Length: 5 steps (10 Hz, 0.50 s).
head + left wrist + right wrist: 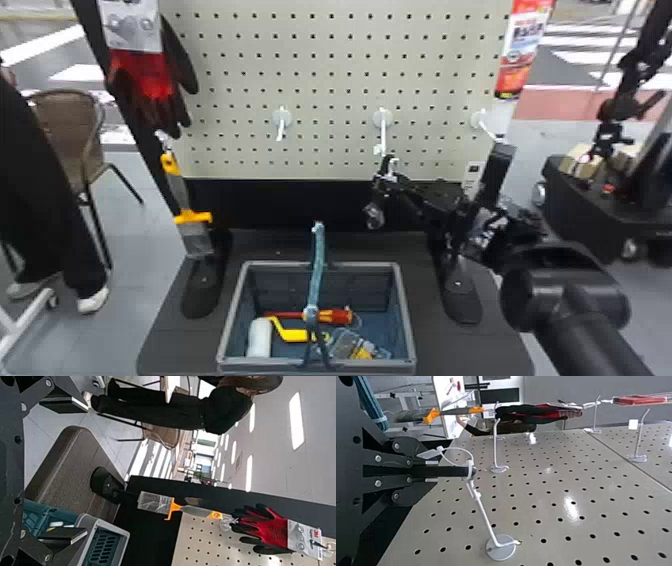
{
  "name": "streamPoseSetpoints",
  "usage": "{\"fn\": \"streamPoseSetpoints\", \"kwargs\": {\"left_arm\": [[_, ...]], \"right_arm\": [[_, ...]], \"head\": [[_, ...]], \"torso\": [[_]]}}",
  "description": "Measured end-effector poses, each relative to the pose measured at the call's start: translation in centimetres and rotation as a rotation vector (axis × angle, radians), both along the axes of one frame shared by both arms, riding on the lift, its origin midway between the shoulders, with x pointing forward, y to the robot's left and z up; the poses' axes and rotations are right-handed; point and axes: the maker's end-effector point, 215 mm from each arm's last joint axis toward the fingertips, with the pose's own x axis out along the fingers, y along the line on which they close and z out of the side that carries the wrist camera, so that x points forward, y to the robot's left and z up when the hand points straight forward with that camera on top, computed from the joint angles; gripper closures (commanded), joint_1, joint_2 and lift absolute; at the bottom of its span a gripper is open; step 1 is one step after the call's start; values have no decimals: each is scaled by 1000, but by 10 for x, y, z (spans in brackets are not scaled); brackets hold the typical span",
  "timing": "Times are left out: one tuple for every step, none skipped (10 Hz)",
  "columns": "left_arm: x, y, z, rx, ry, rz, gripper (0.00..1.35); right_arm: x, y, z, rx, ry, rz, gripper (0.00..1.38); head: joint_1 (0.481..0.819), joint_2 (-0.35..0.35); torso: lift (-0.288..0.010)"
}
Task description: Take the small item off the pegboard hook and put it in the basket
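Observation:
My right gripper (387, 176) is at the lower end of the middle pegboard hook (383, 131). In the right wrist view, the right gripper (435, 471) is shut on a slim black item (451, 471). A white cable tie (462, 450) loops at the item's tip, against the end of the nearest hook (483, 512); whether it still hangs on the hook I cannot tell. The basket (408, 320) stands below, holding a screwdriver, a yellow-handled tool and packaged items. In the left wrist view my left gripper (75, 471) stands open beside the basket (124, 538), nothing between its fingers.
Gloves (145, 80) and an orange-handled tool (192, 216) hang at the pegboard's left side. A blue wrapped handle (318, 260) rises over the basket's middle. Another hook (482, 121) and a red package (522, 50) are at the right.

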Motion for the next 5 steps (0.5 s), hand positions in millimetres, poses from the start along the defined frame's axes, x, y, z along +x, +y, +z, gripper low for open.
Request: {"fn": "streamPoseSetpoints", "kwargs": {"left_arm": [[0, 0, 0, -1, 0, 0, 206], [0, 0, 0, -1, 1, 1, 206], [0, 0, -1, -2, 1, 1, 206], [-1, 0, -1, -3, 4, 2, 206], [-1, 1, -2, -3, 5, 2, 206]], "right_arm": [[-5, -6, -1, 14, 0, -20, 1240], [-9, -13, -3, 31, 4, -43, 1240], [-14, -22, -6, 51, 10, -70, 1240], [-19, -32, -9, 74, 15, -101, 1240], [-24, -40, -12, 97, 25, -127, 1240]], "head": [[549, 0], [549, 0], [549, 0], [549, 0], [549, 0]], "torso": [[-100], [-100], [-100], [-100], [-100]]}}
